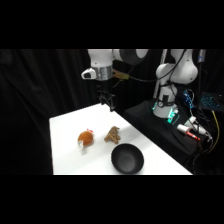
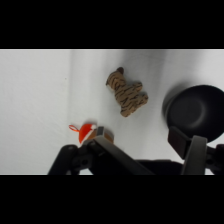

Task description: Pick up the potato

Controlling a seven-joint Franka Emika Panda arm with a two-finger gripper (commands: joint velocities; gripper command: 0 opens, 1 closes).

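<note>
Side view: the gripper [image 1: 106, 102], finger spacing indiscernible, hangs above the table [image 1: 65, 155], where the potato [image 1: 86, 138] lies left of a tan lump [image 1: 112, 134] and a bowl [image 1: 127, 158]; wrist view: potato [image 2: 90, 132] partly behind the linkage, no legible writing.

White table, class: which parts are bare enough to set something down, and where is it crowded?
Bare: the table's left strip beside the potato, and its far corner under the pincer. Crowded: the middle, around potato, tan lump and bowl.
</note>
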